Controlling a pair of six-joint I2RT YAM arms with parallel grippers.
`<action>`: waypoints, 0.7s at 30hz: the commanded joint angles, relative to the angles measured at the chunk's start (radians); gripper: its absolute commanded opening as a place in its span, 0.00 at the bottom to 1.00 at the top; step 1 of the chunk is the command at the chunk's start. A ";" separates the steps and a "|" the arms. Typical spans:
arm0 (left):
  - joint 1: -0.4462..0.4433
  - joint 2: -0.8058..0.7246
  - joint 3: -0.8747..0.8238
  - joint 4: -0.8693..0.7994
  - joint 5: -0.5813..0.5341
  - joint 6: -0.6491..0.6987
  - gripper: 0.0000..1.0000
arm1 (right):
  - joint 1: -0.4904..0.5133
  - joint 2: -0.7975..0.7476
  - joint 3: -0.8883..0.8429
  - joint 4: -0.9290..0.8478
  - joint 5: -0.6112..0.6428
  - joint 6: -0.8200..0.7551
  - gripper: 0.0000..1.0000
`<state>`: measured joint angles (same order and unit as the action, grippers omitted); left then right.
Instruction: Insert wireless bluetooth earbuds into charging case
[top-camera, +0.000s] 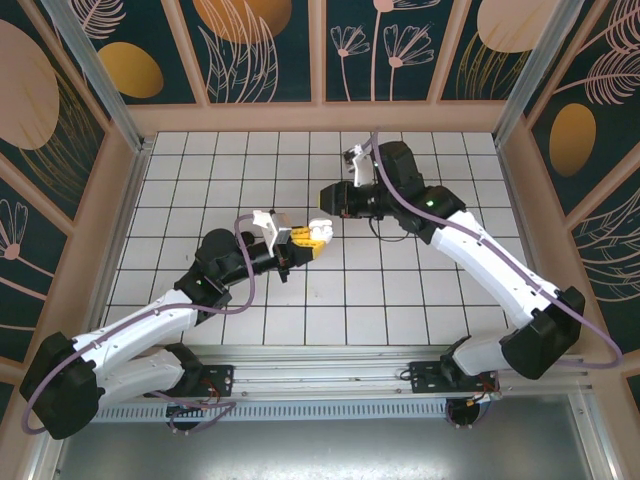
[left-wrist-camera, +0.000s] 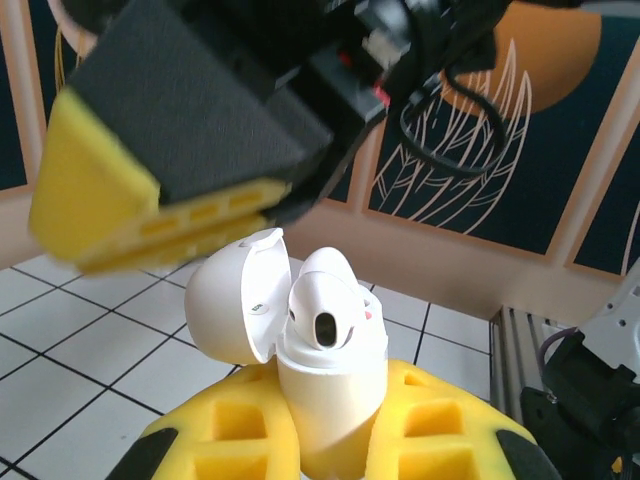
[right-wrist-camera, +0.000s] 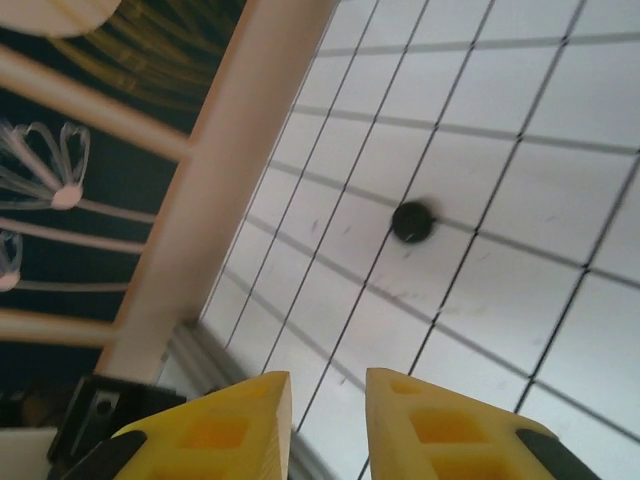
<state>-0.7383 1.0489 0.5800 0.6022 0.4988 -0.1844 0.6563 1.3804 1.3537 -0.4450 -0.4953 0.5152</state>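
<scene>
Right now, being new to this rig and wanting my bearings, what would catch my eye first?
The open white charging case, clamped upright in the left gripper, with a white earbud sitting in it. The right gripper is close beside it. In the right wrist view, a small round black thing lies on the white tiles.

— What's lost to you?
— My left end effector (left-wrist-camera: 330, 440) hides the lower half of the charging case (left-wrist-camera: 330, 390), and the bottom edge cuts both off. The stem of the white earbud (left-wrist-camera: 325, 315) is sunk inside the case. Beside the case, my right end effector (left-wrist-camera: 150, 215) is a blur.
— That dark spot (right-wrist-camera: 413, 221) on the worktop (right-wrist-camera: 500, 90)?
— Too small to name.
</scene>
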 joint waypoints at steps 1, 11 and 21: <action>0.002 0.011 0.040 0.048 0.025 0.016 0.00 | 0.008 -0.002 -0.037 0.084 -0.196 0.040 0.21; 0.053 0.029 -0.012 0.128 0.017 -0.089 0.00 | 0.026 -0.161 -0.140 0.124 -0.211 0.018 0.16; 0.086 0.128 -0.005 0.041 -0.051 -0.156 0.00 | 0.002 -0.219 -0.151 0.044 0.100 -0.005 0.23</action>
<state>-0.6712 1.1282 0.5674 0.6598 0.4999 -0.2821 0.6811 1.1934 1.2209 -0.3561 -0.5636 0.5251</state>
